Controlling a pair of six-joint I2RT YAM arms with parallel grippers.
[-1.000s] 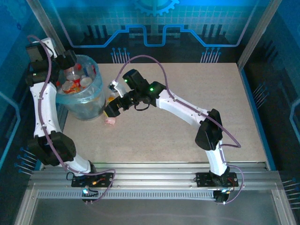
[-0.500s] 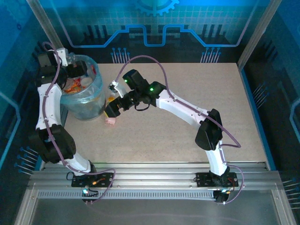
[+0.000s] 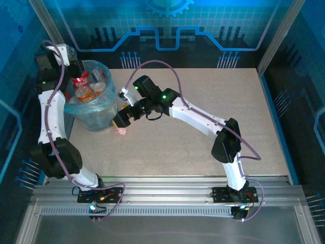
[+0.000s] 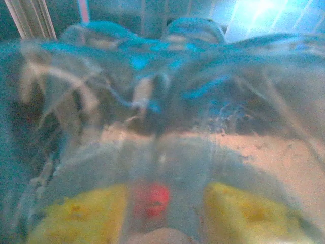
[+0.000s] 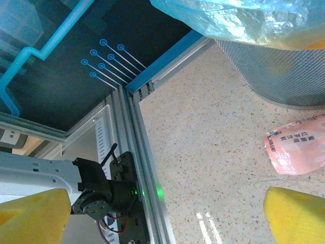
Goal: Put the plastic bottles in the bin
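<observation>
The grey bin (image 3: pixel 99 114), lined with a pale blue bag, stands at the table's back left with several plastic bottles (image 3: pixel 90 92) piled in it. My left gripper (image 3: pixel 76 71) hangs over its back-left rim, against a red-labelled bottle (image 3: pixel 82 79). In the blurred left wrist view the yellow pads (image 4: pixel 81 218) stand narrowed round a clear bottle (image 4: pixel 162 157) with a red cap (image 4: pixel 152 201). My right gripper (image 3: pixel 120 118) is well above the table beside the bin's right wall, open, with bare table between its fingers (image 5: pixel 30 216). The bin's mesh wall (image 5: pixel 284 76) and the bag (image 5: pixel 238 20) are close above.
A pink printed label (image 3: pixel 120 131) lies on the table by the bin's foot, just ahead of the right finger (image 5: pixel 299 213). The aluminium edge rail (image 5: pixel 137 152) and the left arm's base (image 5: pixel 101 193) lie beyond. The beige tabletop (image 3: pixel 203 91) stretches right of the bin.
My left gripper reached in over the bin's pile, then drew back to the back-left rim with jaws narrowed. A red-labelled bottle now stands out at the pile's top. The right arm barely shifted.
</observation>
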